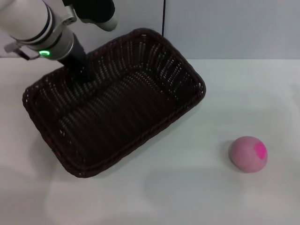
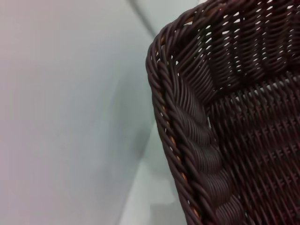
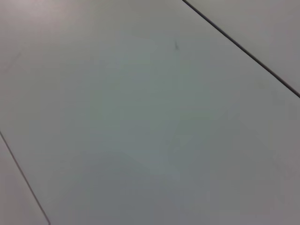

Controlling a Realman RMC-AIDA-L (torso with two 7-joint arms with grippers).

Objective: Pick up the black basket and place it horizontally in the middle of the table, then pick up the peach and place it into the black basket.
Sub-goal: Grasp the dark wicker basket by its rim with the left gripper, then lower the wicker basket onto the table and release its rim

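The black basket (image 1: 117,101) sits on the white table (image 1: 187,197), turned at a slant, one corner pointing toward the far edge of the table. The left gripper (image 1: 83,70) reaches down at the basket's far-left rim, its dark end against the weave there; whether its fingers are parted cannot be made out. The peach (image 1: 248,153) lies on the table well apart from the basket, off its near-right side, magenta patch facing up and right.

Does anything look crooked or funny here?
Yes. The big dark woven wicker basket sits slanted across the white table, not straight. The left gripper is at its far rim. The small pink fuzzy peach lies outside it, to the right.
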